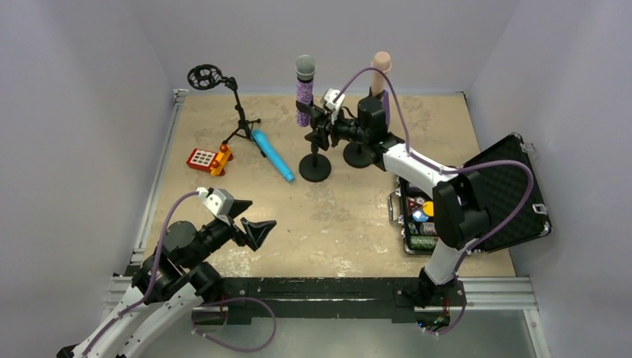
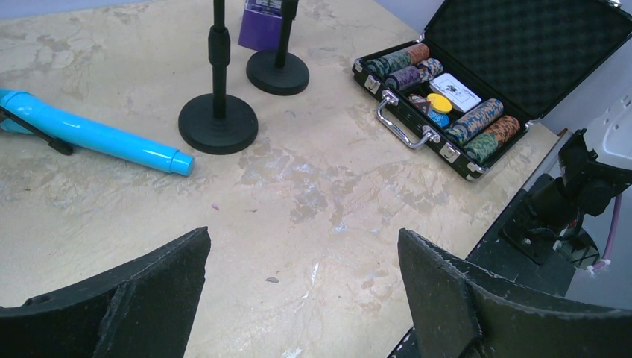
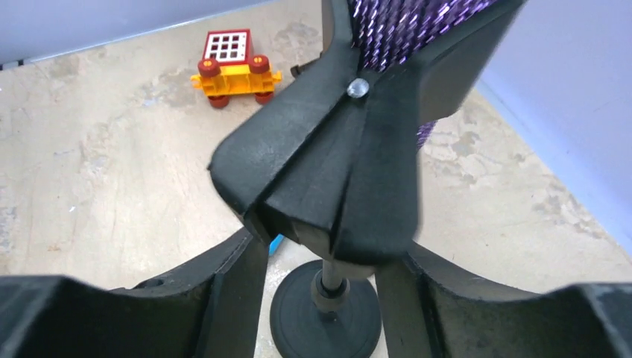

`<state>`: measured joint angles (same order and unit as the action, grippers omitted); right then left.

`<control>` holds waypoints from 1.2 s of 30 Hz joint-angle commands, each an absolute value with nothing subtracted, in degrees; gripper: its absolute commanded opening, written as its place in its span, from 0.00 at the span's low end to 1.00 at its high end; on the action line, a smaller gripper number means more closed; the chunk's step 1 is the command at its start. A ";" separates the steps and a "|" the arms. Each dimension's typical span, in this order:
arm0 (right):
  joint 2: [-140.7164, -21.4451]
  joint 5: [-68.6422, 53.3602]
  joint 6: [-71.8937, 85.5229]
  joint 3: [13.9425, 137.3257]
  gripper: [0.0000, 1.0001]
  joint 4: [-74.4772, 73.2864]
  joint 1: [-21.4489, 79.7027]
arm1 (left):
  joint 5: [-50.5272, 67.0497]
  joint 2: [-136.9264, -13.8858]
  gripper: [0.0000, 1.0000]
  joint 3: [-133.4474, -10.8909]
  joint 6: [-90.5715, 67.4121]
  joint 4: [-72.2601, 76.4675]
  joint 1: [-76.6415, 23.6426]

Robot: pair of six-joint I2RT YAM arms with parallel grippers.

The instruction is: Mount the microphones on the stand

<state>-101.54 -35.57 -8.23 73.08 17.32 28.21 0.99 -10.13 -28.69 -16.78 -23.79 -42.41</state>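
Observation:
The glittery purple microphone stands upright in the clip of a round-base stand. The pale pink microphone stands upright in a second round-base stand behind it. The sky-blue microphone lies flat on the table beside a tripod stand; it also shows in the left wrist view. My right gripper is half open at the black clip under the purple microphone. My left gripper is open and empty above bare table, front left.
An open black case of poker chips sits at the right. A red and yellow toy lies near the tripod's feet. A purple metronome stands behind the round bases. The tripod carries an empty ring mount.

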 commanded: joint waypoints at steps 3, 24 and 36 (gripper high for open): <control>-94.36 -35.90 -7.21 70.10 0.65 21.79 27.00 | 0.86 -10.23 0.99 -30.90 -16.72 -24.17 -42.45; -71.66 -52.06 -24.01 59.69 0.78 -18.57 24.55 | -6.37 -11.78 0.99 -37.18 -21.85 -33.47 -42.46; -53.17 -60.73 -38.56 54.92 0.83 -40.01 12.87 | -11.86 -15.67 1.00 -38.66 -23.08 -33.99 -42.45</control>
